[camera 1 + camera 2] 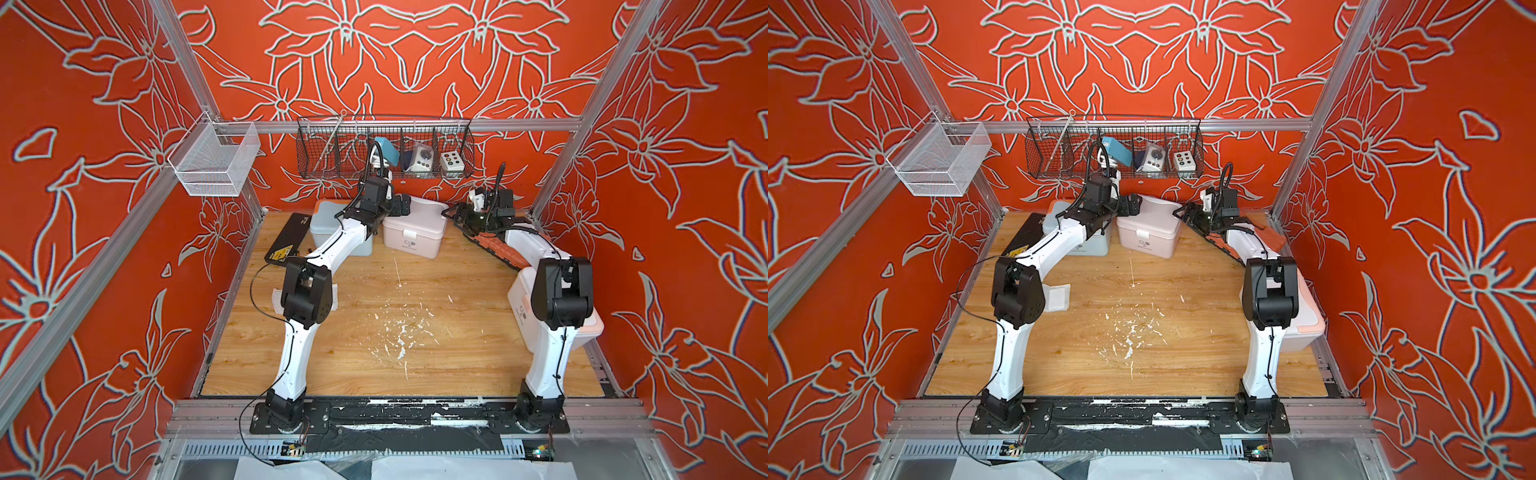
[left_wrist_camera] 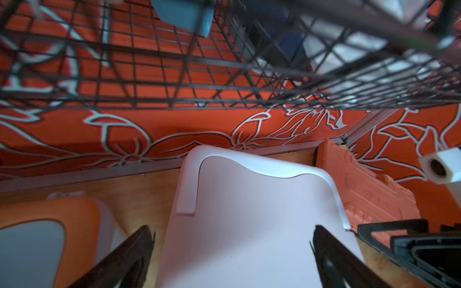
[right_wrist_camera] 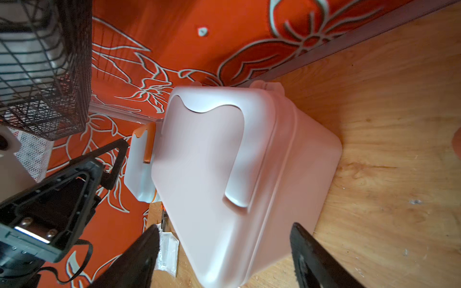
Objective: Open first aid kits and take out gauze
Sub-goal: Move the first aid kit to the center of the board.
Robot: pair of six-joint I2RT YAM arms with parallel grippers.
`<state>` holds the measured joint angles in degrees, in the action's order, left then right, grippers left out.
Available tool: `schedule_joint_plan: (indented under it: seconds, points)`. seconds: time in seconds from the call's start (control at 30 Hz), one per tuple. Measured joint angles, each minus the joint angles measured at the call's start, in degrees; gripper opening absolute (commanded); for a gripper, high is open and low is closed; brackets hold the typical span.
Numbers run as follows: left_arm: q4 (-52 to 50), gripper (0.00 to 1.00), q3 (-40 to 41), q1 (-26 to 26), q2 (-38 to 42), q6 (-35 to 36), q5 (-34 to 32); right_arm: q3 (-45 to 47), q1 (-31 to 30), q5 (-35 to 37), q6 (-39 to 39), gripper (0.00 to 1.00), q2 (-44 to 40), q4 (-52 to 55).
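— Two sets apart: left fingers and right fingers flank the pink kit, lid down, at the counter's back.
— Light, slick, stiff shell, I'd say; brace one end, lift the lid's front lip.

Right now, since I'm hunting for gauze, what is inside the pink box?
The pink box has its lid down, so the inside is hidden. What shows is a clear-wrapped white packet lying on the table next to it, outside.
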<state>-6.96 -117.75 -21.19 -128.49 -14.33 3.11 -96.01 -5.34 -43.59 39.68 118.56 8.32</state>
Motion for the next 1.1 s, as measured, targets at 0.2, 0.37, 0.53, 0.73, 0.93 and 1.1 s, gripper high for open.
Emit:
schedule_joint_plan:
  seconds: [0.2, 0.37, 0.53, 0.73, 0.93, 1.1]
  points:
    - [-1.2, 0.96, 0.1, -0.9, -0.9, -0.6, 0.3, -0.7, 0.0, -1.6, 0.5, 0.8, 2.6, 0.1]
    - [-1.0, 0.95, 1.9, -0.5, -2.3, -0.7, -0.3, -0.9, 0.0, -2.4, 0.8, 0.8, 2.7, 0.0]
    - [2.5, 0.96, 8.4, -0.3, -0.3, -1.2, -0.3, -0.9, 0.0, -3.1, 1.3, 0.79, 2.7, 0.0]
    - [2.4, 0.95, 8.8, -0.3, 0.0, -1.2, 0.4, -0.9, 0.0, -3.5, 1.9, 0.75, 2.7, -0.8]
    - [3.1, 0.95, 9.8, -0.5, 0.4, -1.6, 2.5, -0.9, 0.0, -4.1, 2.0, 0.74, 3.1, -1.0]
    - [5.0, 0.95, 16.1, -1.5, 4.3, -2.7, 3.9, -0.9, 0.2, -4.0, 1.9, 0.73, 3.4, -0.4]
